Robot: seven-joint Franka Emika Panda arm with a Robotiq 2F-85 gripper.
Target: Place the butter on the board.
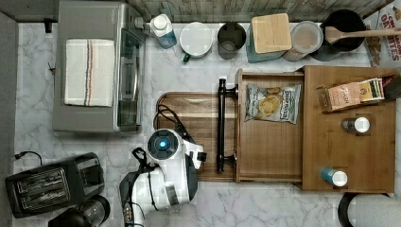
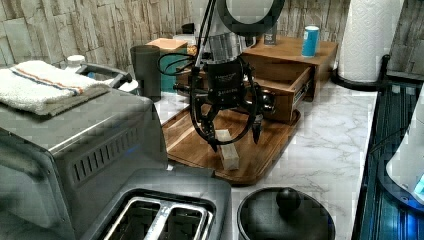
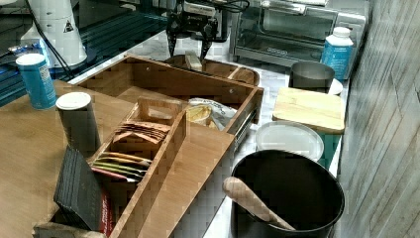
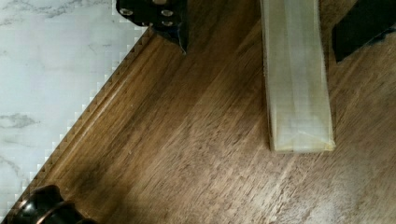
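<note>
One butter (image 4: 296, 74) stick flat on one board (image 4: 187, 154); one gripper (image 2: 235, 140) spread wide, empty

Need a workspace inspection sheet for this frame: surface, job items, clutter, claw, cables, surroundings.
Surface: marble counter, nothing spilled that I can see.
Job's things: butter lies flat on the board, free of the fingers.
Clutter: chip bag in the open drawer; tea packets in the bamboo organiser and two shakers beside it; jars and a pot along the back.
Claw: claw open, straddling the butter just above the board.
Cables: black arm cable looping over the board.
Surroundings: toaster oven with towel on top, toaster, paper towel roll.
</note>
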